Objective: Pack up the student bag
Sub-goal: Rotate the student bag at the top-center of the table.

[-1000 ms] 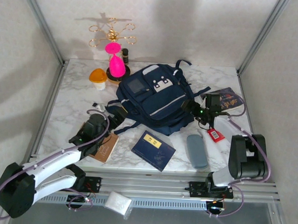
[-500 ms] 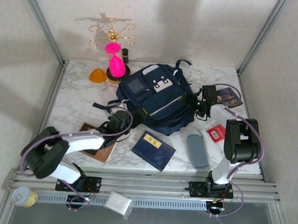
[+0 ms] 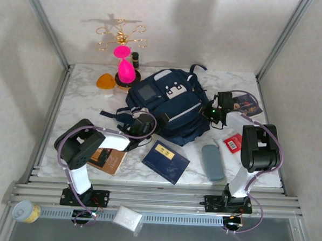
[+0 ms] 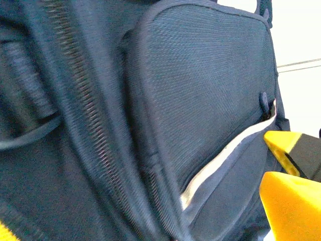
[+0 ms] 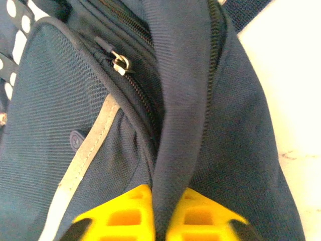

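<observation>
Student bag (image 3: 167, 107): mid-table, toward far edge.
Right gripper (image 5: 161, 213): clamped on its fabric ridge; lift gently.
Left gripper (image 3: 145, 124): wide open, empty; should brace.

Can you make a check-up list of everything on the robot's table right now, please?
Surface: white marble table, bare at the far left.
Job's things: student bag lying mid-table, front pocket up.
Clutter: navy book, brown book, grey case, red card in front; pink ornament, orange object behind.
Grippers: left gripper open at the bag's near-left edge; right gripper shut on a fold of the bag.
Cables: purple cable looped along each arm.
Surroundings: grey walls, metal frame posts; small jar, white packet by the front rail.
</observation>
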